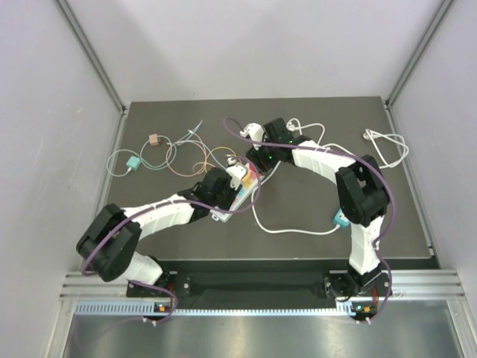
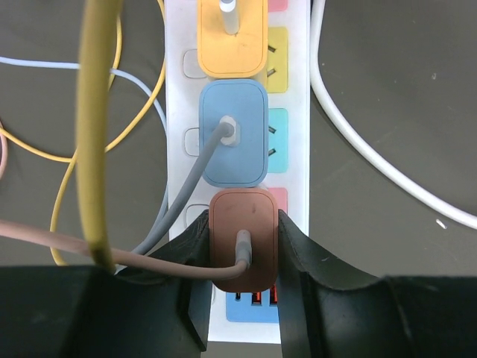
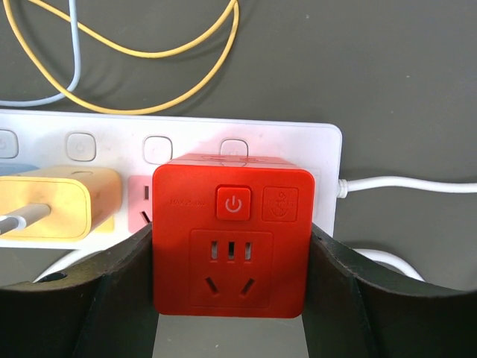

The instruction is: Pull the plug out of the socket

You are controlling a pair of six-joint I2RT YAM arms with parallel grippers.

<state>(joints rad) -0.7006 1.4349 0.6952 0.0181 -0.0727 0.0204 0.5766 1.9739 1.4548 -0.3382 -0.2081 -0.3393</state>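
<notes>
Left gripper (image 2: 243, 261): pinching the brown plug (image 2: 240, 224), lower centre.
Right gripper (image 3: 232, 253): clamped on the red adapter cube (image 3: 232, 201).
Power strip (image 2: 177, 97): white; brown plug seemingly seated.

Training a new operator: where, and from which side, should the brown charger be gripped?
Grip the brown charger by its two flat side walls, coming in at a slant. Its cable leaves the top face and the blue charger crowds one end, leaving only those sides free; the left end effector sits on them.

A brown plug (image 2: 242, 224) and a red cube adapter (image 3: 232, 239) sit plugged into the white power strip (image 2: 181, 104).
</notes>
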